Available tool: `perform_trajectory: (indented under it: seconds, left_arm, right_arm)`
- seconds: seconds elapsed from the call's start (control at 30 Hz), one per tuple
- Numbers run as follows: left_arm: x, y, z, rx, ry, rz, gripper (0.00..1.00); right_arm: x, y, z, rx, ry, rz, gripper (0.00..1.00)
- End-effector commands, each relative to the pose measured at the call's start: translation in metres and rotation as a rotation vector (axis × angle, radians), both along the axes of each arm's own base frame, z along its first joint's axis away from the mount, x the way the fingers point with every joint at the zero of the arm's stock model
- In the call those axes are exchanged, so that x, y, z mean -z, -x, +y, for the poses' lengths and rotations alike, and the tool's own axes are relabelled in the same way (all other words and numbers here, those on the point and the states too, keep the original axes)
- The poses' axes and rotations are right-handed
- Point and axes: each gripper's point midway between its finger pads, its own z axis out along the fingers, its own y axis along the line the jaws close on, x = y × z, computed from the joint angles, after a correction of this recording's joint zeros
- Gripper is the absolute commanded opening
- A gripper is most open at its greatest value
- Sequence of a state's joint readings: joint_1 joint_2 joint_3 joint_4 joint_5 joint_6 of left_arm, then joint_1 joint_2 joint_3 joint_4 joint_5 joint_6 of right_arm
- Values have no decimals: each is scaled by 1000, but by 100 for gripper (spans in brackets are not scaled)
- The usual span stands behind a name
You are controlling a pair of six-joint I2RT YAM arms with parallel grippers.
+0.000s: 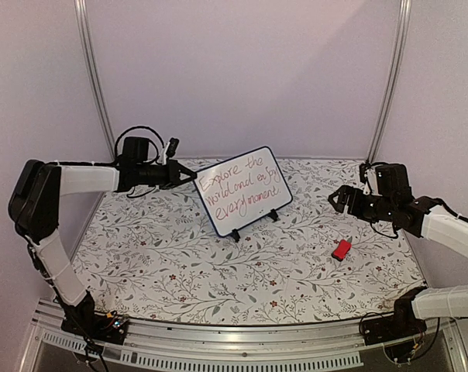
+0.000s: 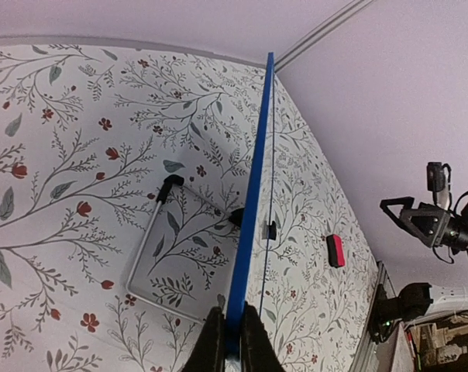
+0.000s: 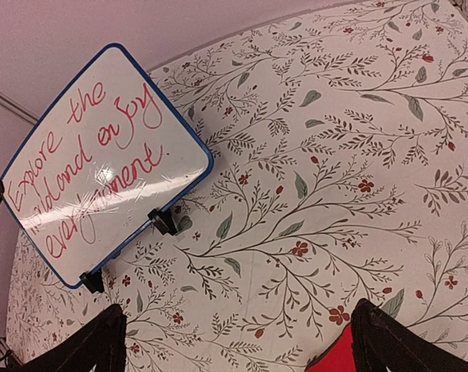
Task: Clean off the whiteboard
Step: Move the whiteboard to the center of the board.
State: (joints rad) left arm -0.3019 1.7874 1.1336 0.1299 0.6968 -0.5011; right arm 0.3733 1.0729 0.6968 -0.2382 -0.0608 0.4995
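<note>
Two hands split the work. The left hand (image 2: 232, 345) is pressed together on the thin blue frame of the small rectangular whiteboard (image 1: 243, 190), pinching its left edge. The left wrist view shows the board edge-on, with the frame running straight up from between the fingertips. This grip probably steadies the board so that a wiping stroke will not push it over or slide it along.

The whiteboard stands near the middle of the floral-patterned table (image 1: 180, 263), towards the back. It rests on its small black feet (image 3: 163, 222), leans back on a bent wire prop (image 2: 150, 256) and faces the right arm. Red handwriting covers it from top to bottom, so nothing has been erased yet.

The right hand (image 1: 336, 201) is spread wide and holds nothing. It hovers above the table, well apart from the board. The small red eraser block (image 1: 342, 249) lies on the table just below it. In the right wrist view the block shows at the bottom edge between the two dark fingers (image 3: 94, 345), nearer the right one. I judge that the hand is placed there to come down and take the eraser, which it must do before any wiping.
</note>
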Motion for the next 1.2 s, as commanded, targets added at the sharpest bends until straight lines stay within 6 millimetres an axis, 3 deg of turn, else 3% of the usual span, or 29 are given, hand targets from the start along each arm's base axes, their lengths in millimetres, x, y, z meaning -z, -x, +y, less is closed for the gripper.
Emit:
perform_trajectory:
  seconds: [0.0,0.27,0.43,0.57,0.63,0.77,0.9,1.03,1.17]
  left_arm:
    - [8,16,-6,-59,-39,32,4]
    - [-3,47,-12,-89,-57,-10,0]
    - [-7,63,-9,-101,-54,-25,0]
    - [-10,69,-10,-88,-49,-30,2]
    - [-9,71,-13,-74,-47,-23,8]
    - [-10,75,-15,-71,-46,-7,35]
    - [-21,76,-14,-78,-51,-17,55]
    - [-42,70,-8,-114,-80,-51,68]
    - [-53,61,4,-171,-154,-57,73]
  right_arm:
    - [-6,-3,2,-4,6,-32,99]
    - [2,-4,2,-1,10,-5,99]
    - [17,-2,-16,89,71,50,99]
    - [43,8,-37,199,145,156,99]
    - [58,15,-39,227,143,209,99]
    - [82,31,-40,284,155,279,99]
    - [94,42,-35,323,142,305,99]
    - [104,48,-28,351,123,321,96]
    - [119,49,-24,377,147,374,95]
